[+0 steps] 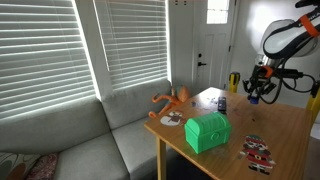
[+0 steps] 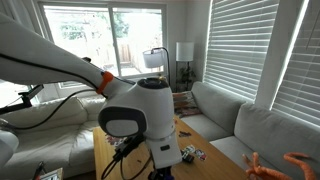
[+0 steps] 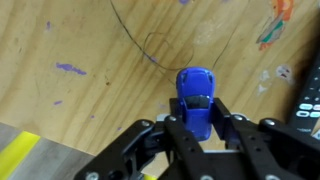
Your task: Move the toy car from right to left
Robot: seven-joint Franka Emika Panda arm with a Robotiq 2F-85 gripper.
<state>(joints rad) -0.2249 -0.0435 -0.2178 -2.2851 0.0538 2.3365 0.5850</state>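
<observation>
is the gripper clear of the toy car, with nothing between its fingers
No, in the wrist view the blue toy car sits between the gripper fingers, which close against both its sides.

1. Blinds (image 1: pixel 50 50) fill the upper left of an exterior view, with daylight striping through the slats.
2. A grey sofa (image 1: pixel 80 140) sits below them, at lower left.
3. A white door (image 1: pixel 212 40) stands at upper centre.
4. A wooden table (image 1: pixel 290 128) takes the lower right.
5. In an exterior view, a window (image 2: pixel 130 30) at top centre shows bright outdoors, and a lamp (image 2: pixel 155 60) stands to its right.
</observation>
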